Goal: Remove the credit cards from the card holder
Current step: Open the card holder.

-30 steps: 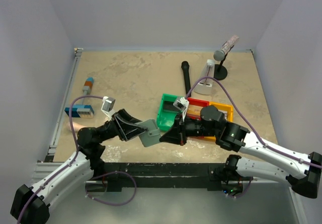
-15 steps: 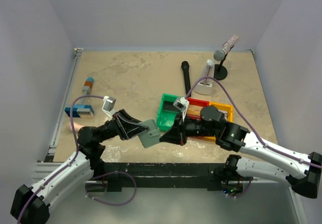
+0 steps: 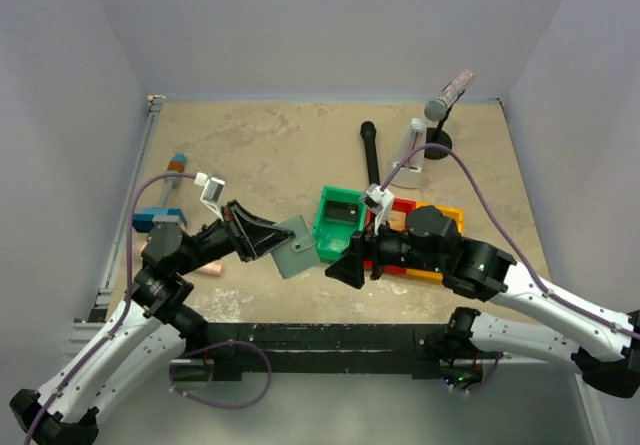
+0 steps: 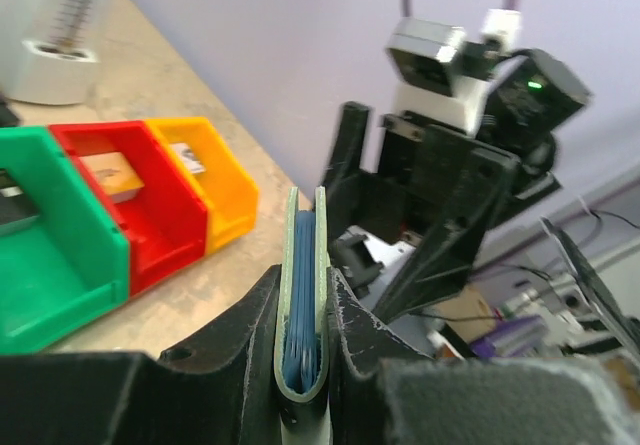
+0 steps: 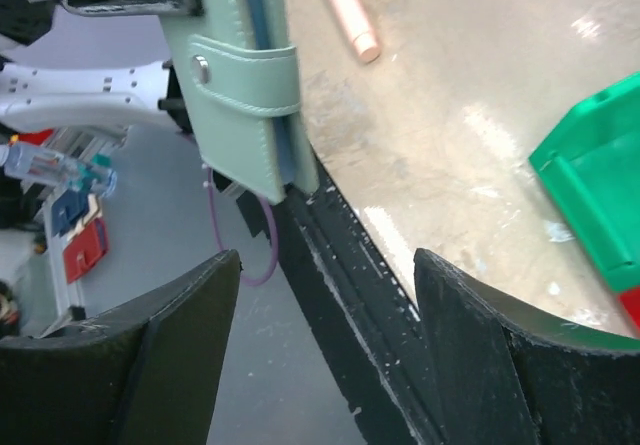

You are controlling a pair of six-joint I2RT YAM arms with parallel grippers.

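Observation:
The card holder [image 3: 295, 247] is a pale grey-green folded wallet held above the table's front, with my left gripper [image 3: 272, 241] shut on it. In the left wrist view the card holder [image 4: 303, 265] stands edge-on between the fingers [image 4: 250, 335], blue lining inside. My right gripper [image 3: 345, 270] hangs open just right of it, not touching. From the right wrist the card holder [image 5: 245, 75] shows a snap tab, and the right gripper [image 5: 325, 265] has nothing in it. A dark card [image 3: 345, 208] lies in the green bin [image 3: 328, 233], a tan card [image 4: 112, 173] in the red bin [image 4: 150, 235], a pale card [image 4: 185, 157] in the yellow bin [image 4: 225, 205].
A pink stick [image 3: 207, 267] lies on the table under my left arm. A blue-and-orange block tool [image 3: 160, 218] and a small orange-blue piece [image 3: 177, 168] sit at the left. A black rod [image 3: 370, 147], a white stand [image 3: 408, 160] and a black-based stand [image 3: 440, 125] are at the back.
My right gripper has opened and drawn back to the right, off the card holder's edge. My left arm has shifted toward the back with the holder, uncovering the pink stick.

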